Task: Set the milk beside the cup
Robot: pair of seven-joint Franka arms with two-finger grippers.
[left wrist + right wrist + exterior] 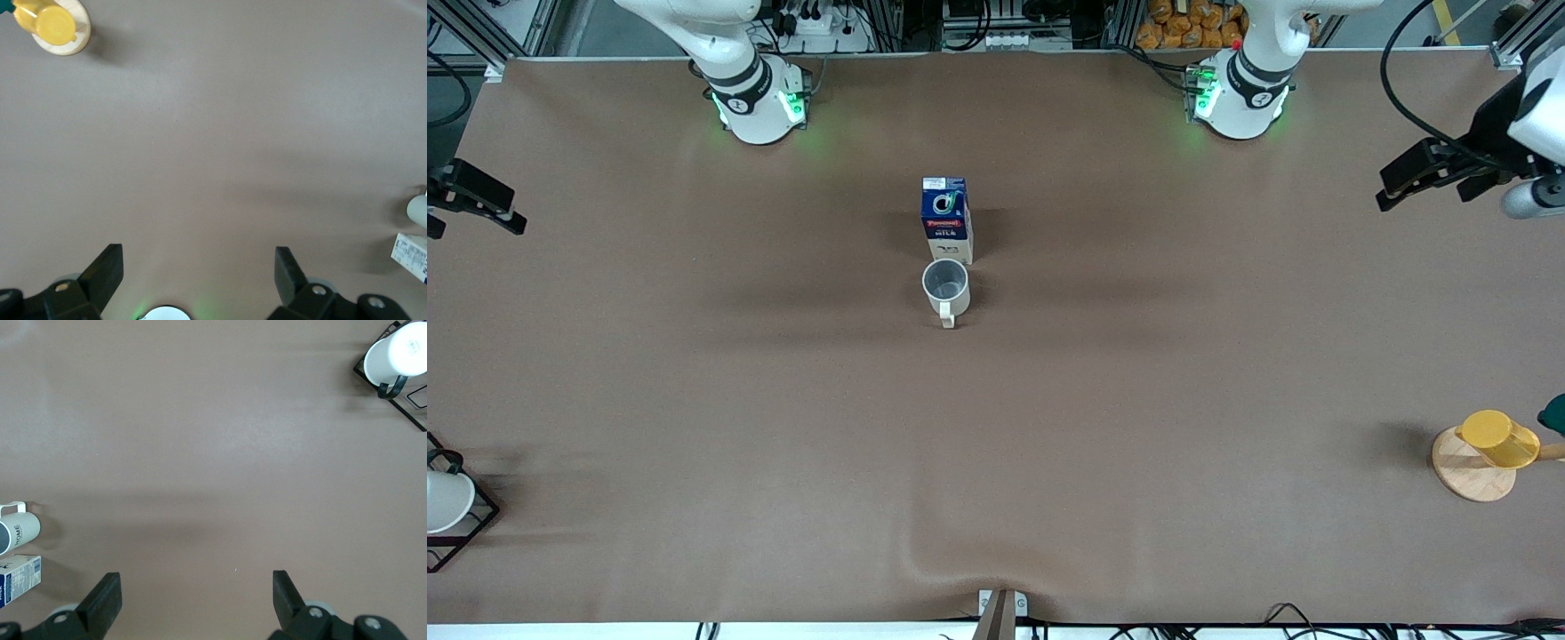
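The milk (947,218) stands upright at the table's middle, blue top with round cap, white lower part. The cream-white cup (946,289) stands right beside it, nearer the front camera, almost touching, handle toward that camera. My left gripper (1423,191) hangs open and empty over the left arm's end of the table. My right gripper (476,218) hangs open and empty over the right arm's end. The left wrist view shows its open gripper (199,267), the cup (418,210) and the milk (410,255) at the edge. The right wrist view shows its open gripper (197,593), the cup (19,528) and the milk (19,579).
A yellow cup (1498,438) hangs on a wooden stand with a round base near the front camera at the left arm's end. A white cup (445,500) in a black wire frame (471,524) stands at the right arm's end, also seen in the right wrist view (397,353).
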